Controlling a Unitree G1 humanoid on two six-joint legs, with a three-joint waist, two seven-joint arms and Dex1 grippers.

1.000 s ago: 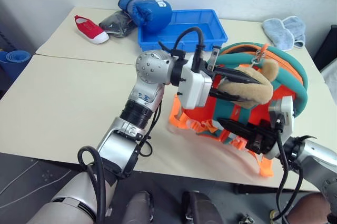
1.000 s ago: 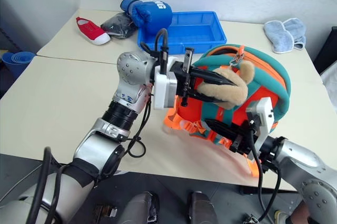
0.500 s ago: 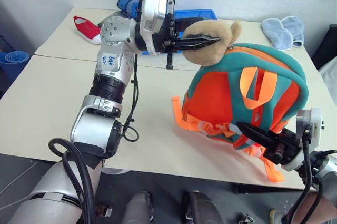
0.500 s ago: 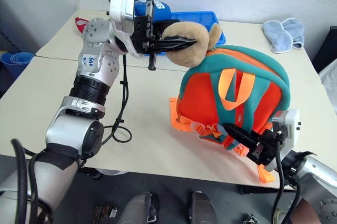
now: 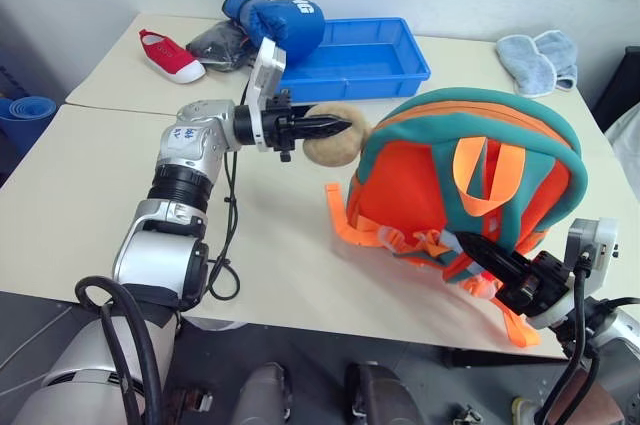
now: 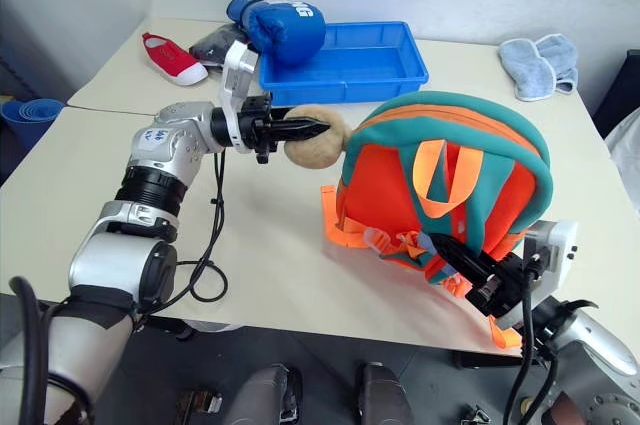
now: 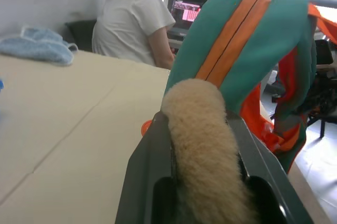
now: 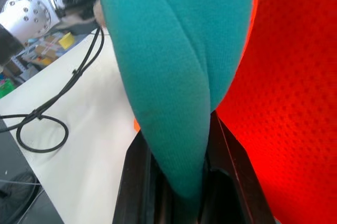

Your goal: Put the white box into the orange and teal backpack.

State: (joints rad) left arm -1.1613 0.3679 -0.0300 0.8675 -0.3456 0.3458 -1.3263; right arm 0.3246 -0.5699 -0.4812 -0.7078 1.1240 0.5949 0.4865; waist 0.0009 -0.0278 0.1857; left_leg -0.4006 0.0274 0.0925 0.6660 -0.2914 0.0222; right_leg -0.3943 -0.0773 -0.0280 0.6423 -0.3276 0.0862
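The orange and teal backpack point(image 5: 470, 185) stood upright near the front edge of the cream table point(image 5: 110, 195), its strap side turned toward me, orange webbing trailing onto the tabletop at its base. I could not see the white box anywhere in front of me.

At the backpack's upper left side hung its tan plush bear charm point(image 5: 335, 137). My left gripper point(image 5: 340, 127) reached in level from the left, and its two black fingers were pinched on that bear; from my left wrist I saw the fur squeezed between them, with the teal and orange rim of the pack just beyond.

Low at the backpack's near right corner, my right gripper point(image 5: 472, 245) was clamped on a teal strap point(image 8: 174, 103), the fingers pressed against the fabric on both sides.

Behind the backpack lay a blue tray point(image 5: 350, 55), with a blue boxing glove point(image 5: 280, 20) at its left end. Further left were a dark bundle point(image 5: 222, 43) and a red shoe point(image 5: 172, 55). A pale blue cloth point(image 5: 540, 55) lay at the far right. Beyond the table, a person in a white shirt point(image 7: 134, 23) sat facing away.
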